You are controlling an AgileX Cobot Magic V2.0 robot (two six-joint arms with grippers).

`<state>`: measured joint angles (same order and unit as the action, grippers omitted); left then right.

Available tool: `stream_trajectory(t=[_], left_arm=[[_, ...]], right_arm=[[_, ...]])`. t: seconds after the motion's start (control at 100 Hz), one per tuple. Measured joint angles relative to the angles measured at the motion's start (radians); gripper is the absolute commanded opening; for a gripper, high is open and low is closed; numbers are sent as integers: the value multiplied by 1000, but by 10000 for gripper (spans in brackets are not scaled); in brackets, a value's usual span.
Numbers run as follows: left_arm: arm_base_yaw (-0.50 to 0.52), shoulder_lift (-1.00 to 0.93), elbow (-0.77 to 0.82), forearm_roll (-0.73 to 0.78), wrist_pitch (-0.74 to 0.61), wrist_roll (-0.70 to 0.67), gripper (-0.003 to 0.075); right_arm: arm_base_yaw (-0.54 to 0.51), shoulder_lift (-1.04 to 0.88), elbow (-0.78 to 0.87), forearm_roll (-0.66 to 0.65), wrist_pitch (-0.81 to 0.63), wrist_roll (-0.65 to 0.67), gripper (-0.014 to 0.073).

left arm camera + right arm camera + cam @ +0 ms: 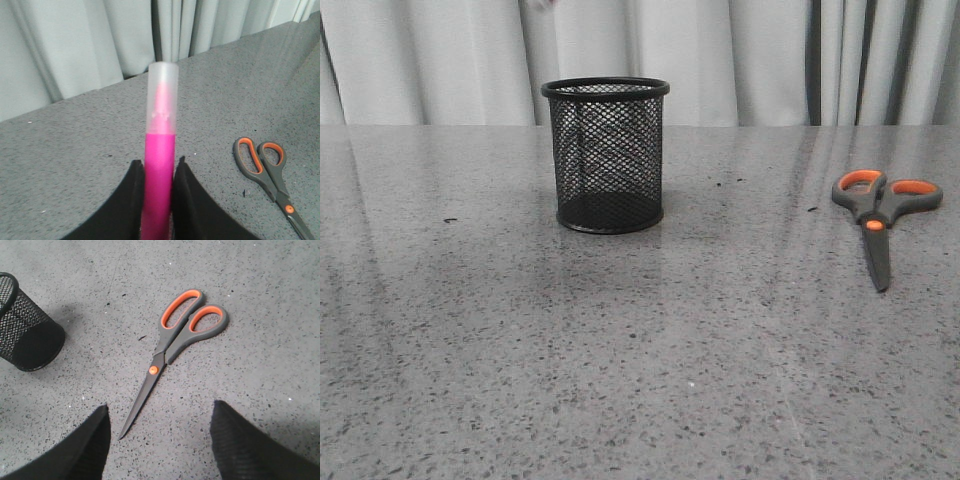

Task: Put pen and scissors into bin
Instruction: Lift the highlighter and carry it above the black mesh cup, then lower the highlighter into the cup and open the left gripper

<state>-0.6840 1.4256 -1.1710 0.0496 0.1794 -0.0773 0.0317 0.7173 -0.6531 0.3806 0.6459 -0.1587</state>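
The black mesh bin stands upright on the grey table, left of centre; part of it shows in the right wrist view. The scissors lie flat at the right, blades closed, tips toward the front; they also show in the right wrist view and the left wrist view. My left gripper is shut on the magenta pen, whose pale cap sticks out past the fingertips. My right gripper is open above the table, just short of the scissors' blade tips. Neither gripper shows in the front view.
The speckled grey table runs back to a pale curtain. A few small dark specks lie on the table near the bin and the scissors.
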Motion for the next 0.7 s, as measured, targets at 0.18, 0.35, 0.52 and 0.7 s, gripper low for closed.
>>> stream_trajectory(t=[0.18,0.35,0.52,0.7], left_arm=[[-6,84,4,-11,-95,0,-20],[-6,115,4,-13,-121,0,-20],[-6,160,4,-17,-115,0,-19],[-6,166,4,-18,-94,0,-13]], right_arm=[[0,0,0,0,4,0,394],[0,0,0,-1,9,-1,394],[0,0,0,-1,9,-1,393],[0,0,0,-1,9,-1,394]])
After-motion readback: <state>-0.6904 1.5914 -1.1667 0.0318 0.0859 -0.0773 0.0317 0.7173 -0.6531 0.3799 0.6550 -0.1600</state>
